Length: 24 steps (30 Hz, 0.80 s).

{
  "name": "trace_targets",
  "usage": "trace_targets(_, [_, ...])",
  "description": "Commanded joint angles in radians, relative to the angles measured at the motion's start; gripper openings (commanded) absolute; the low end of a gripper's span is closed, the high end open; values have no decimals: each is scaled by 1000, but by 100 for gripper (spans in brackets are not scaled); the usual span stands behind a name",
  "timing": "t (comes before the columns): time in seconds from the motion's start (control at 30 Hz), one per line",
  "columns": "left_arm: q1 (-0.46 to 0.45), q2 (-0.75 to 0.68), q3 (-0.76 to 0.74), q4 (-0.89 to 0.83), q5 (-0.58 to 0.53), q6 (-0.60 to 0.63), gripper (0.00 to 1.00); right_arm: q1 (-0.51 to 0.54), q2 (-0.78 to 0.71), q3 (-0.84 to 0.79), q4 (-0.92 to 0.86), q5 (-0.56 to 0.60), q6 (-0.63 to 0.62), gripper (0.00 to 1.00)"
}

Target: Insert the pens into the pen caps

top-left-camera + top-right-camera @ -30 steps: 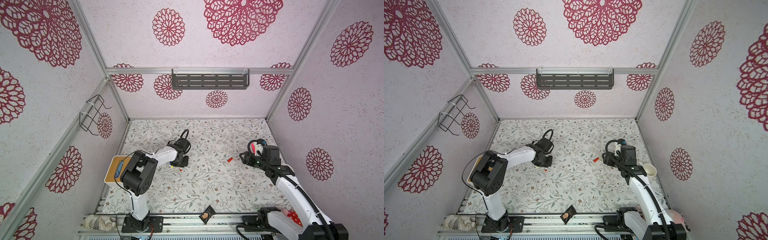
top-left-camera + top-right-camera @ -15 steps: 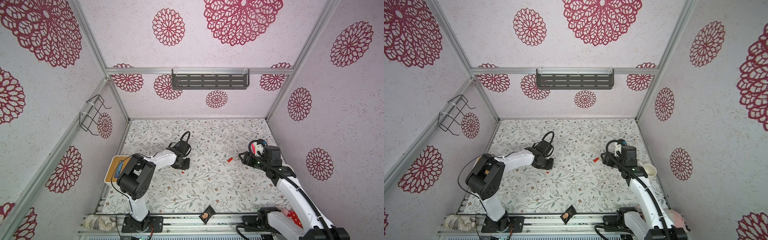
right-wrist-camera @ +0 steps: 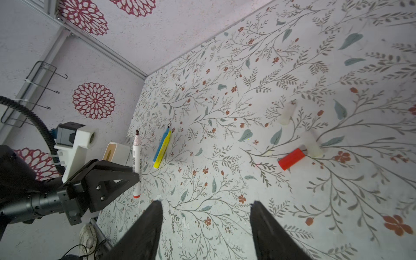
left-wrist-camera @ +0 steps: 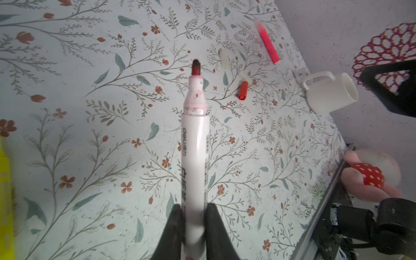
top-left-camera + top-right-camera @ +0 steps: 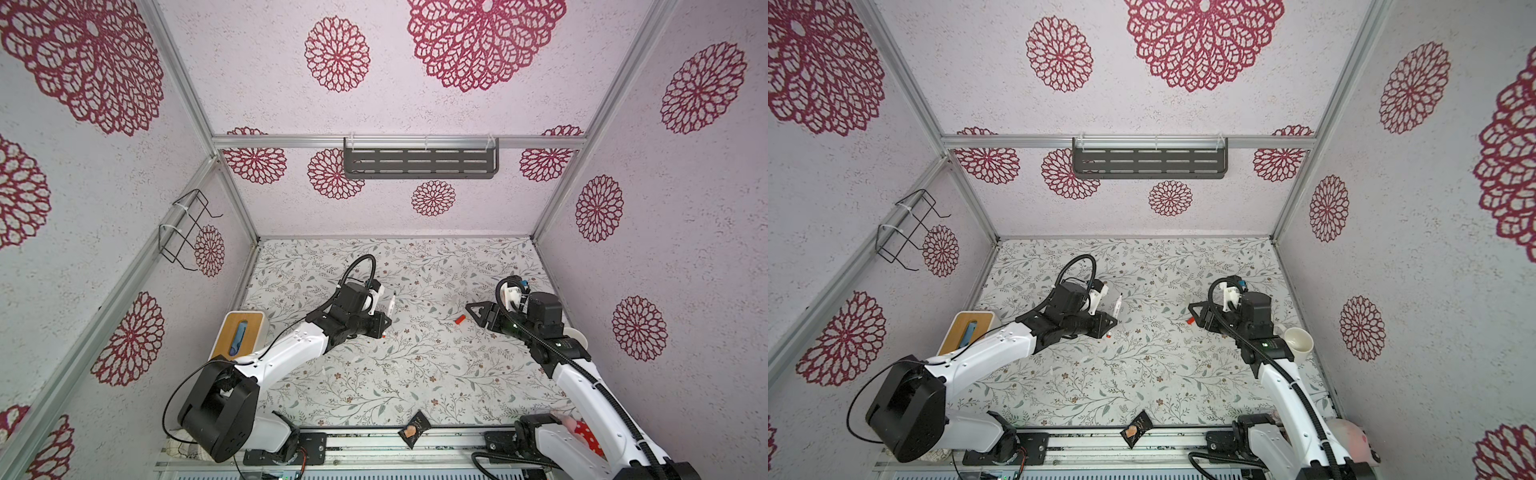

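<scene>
My left gripper is shut on a white-barrelled pen with a dark red tip, held above the floral table. Both top views show that pen left of centre. A red-orange pen cap lies on the table just in front of my right gripper, which is open and empty. Two pale caps lie beside the red one. A blue pen and a yellow pen lie side by side, and a pink pen lies apart.
A white box with a wooden top stands against the left wall. A white cup stands upright by the right wall. A pink plush toy and a dark snack packet sit at the front rail.
My left gripper has moved a little to the right with the pen held in it. The right arm has barely moved.
</scene>
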Motion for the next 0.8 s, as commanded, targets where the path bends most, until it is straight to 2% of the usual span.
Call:
trace_targets(0.0, [-20, -46, -25, 105, 74, 19, 0, 75, 13, 11, 116, -58, 25, 66])
trace_targets(0.13, [-34, -89, -45, 142, 98, 12, 0, 187, 70, 45, 180, -81, 22, 66])
trace_targets(0.3, [-51, -139, -75, 186, 115, -10, 0, 275, 144, 81, 244, -92, 21, 67])
trace_targets(0.77, [-88, -190, -114, 262, 135, -45, 1, 423, 234, 163, 333, -66, 23, 67])
